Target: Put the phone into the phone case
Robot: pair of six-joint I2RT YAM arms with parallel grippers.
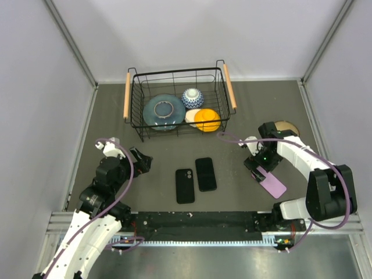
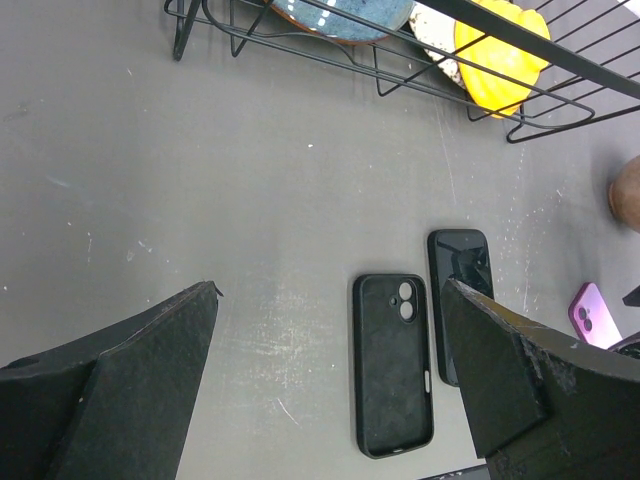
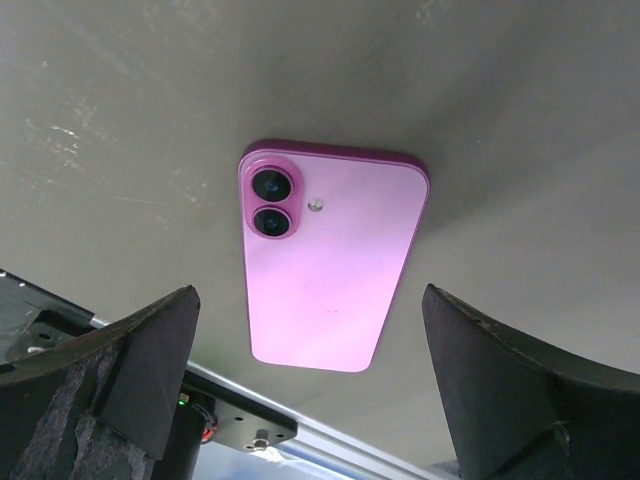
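The phone case [image 1: 185,185] lies flat on the table, inner side up, its camera opening at the far end. The glossy black phone [image 1: 206,174] lies flat just to its right, a little apart. In the left wrist view the phone case [image 2: 393,364] shows whole, and the phone [image 2: 458,285] is partly hidden behind my right finger. My left gripper [image 1: 142,161] is open and empty, left of the case; it also shows in the left wrist view [image 2: 330,290]. My right gripper [image 1: 258,168] is open and empty, hovering over a purple phone [image 3: 325,260].
The purple phone [image 1: 272,182] lies at the right, back up. A black wire basket [image 1: 174,72] at the back holds a blue plate [image 1: 163,111], a patterned bowl [image 1: 192,97] and an orange dish [image 1: 207,120]. A round wooden object [image 1: 286,126] sits far right.
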